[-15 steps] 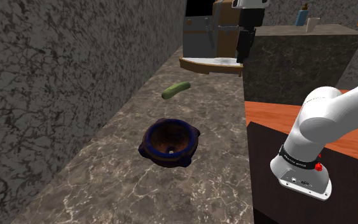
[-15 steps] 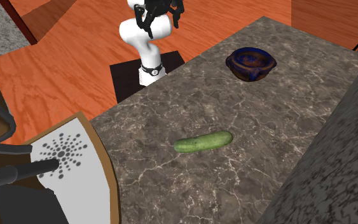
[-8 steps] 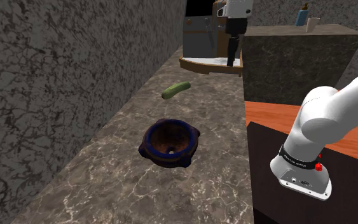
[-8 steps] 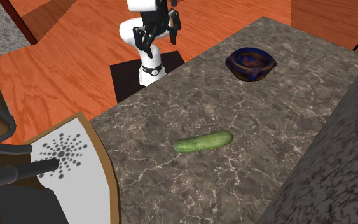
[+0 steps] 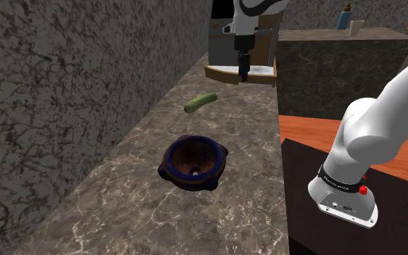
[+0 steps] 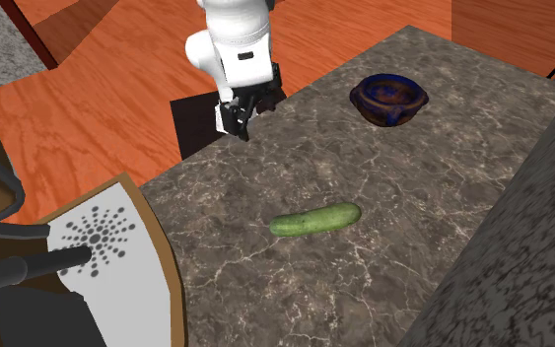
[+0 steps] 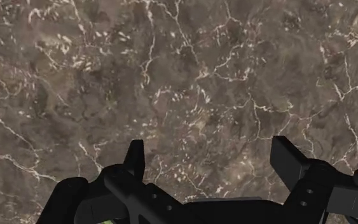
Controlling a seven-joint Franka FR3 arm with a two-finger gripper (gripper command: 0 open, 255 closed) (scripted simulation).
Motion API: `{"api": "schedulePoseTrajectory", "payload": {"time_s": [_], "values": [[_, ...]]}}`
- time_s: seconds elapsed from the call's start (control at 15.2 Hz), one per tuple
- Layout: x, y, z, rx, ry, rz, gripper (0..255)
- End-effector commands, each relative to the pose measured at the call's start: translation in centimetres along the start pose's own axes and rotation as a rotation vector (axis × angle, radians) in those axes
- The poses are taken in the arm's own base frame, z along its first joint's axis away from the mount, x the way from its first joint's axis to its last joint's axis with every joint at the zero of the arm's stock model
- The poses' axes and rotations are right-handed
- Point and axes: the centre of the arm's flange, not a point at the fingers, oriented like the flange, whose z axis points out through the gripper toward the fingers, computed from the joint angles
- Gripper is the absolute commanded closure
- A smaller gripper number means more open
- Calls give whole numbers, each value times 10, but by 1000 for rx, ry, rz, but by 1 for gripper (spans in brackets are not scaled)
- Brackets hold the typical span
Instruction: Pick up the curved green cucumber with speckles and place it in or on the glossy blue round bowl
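Shoulder view: the cucumber (image 5: 200,102) is seen lying flat on the marbled worktop (image 5: 253,130), well apart from the bowl (image 5: 193,162), which is set upright nearer the stand (image 5: 304,210). The jaws are held above the worktop, pointed down, off to the cucumber's side and clear of it. In the wrist view the two fingers (image 7: 133,158) are spread wide apart, nothing is gripped, and worktop is seen between them
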Motion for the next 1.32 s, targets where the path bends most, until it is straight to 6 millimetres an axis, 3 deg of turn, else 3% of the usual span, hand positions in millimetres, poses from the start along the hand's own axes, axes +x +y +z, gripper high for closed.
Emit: {"api": "schedulePoseTrajectory", "payload": {"time_s": [0.0,0.46,0.92,1.25], "values": [[23,16,10,-2,-9,-82,0],[102,54,46,-6,-39,-352,0],[187,70,86,-10,-68,-622,0],[191,71,109,-10,-70,-637,0]]}}
